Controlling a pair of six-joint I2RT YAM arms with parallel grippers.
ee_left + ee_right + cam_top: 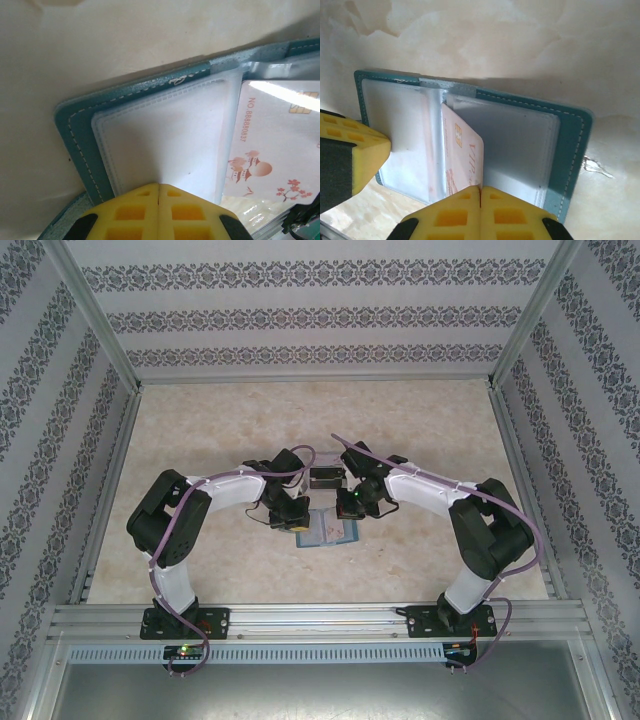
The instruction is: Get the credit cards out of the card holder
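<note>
One card holder point(570, 150), one pale card point(465, 152)

**Card holder** point(572, 135): teal cover with a line of pale stitching along the border. **Sleeves** point(165, 140): frosted white, translucent.

**Credit card** point(272, 150), at the right of the left wrist view: pale pinkish white, with reddish digits, red-orange buildings, an orange disc, small red blossoms and a gold chip.

**Left fingers** point(132, 212) and **right fingers** point(512, 215): bright yellow, black at the outer corners.

**Table** point(320, 410): cream, marbled with tan veins.

**Walls** point(320, 315): white, with bands of dark grey floral ornament.

**Arms** point(235, 490): white and black links. **Cables** point(538, 530): lilac.
</note>
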